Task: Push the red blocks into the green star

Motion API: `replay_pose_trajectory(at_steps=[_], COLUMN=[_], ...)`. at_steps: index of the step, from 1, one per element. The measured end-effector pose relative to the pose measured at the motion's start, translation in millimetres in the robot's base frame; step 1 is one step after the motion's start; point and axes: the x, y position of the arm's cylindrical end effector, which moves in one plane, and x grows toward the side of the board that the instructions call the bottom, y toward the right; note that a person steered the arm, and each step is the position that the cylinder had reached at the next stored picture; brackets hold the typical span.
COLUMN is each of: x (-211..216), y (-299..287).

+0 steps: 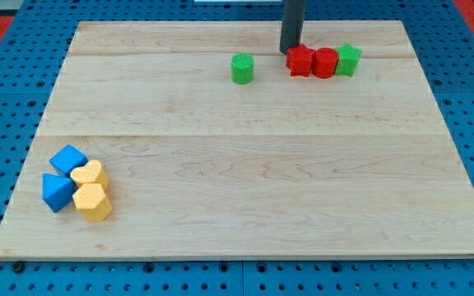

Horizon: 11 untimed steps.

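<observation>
Tip (pixel 290 51) touches the left red block (pixel 300 60), beside the other red block.

The rod (pixel 292 25) is cut off by the view's top edge, so nothing above it shows. My tip (pixel 290 51) sits just left of the red star (pixel 300 61); whether they touch cannot be told. Right of the red star, the red block (pixel 324 62) covers part of the green star (pixel 348 59). Far from the red star, the yellow blocks (pixel 92 191) hide parts of the blue blocks (pixel 61 178).
</observation>
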Motion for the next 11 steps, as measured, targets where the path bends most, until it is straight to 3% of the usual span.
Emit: replay_pose_trajectory(at_steps=[2,5,7,8,9,11], x=[-36,54,124,61,-31,-15], y=[55,127,143,153,124,44])
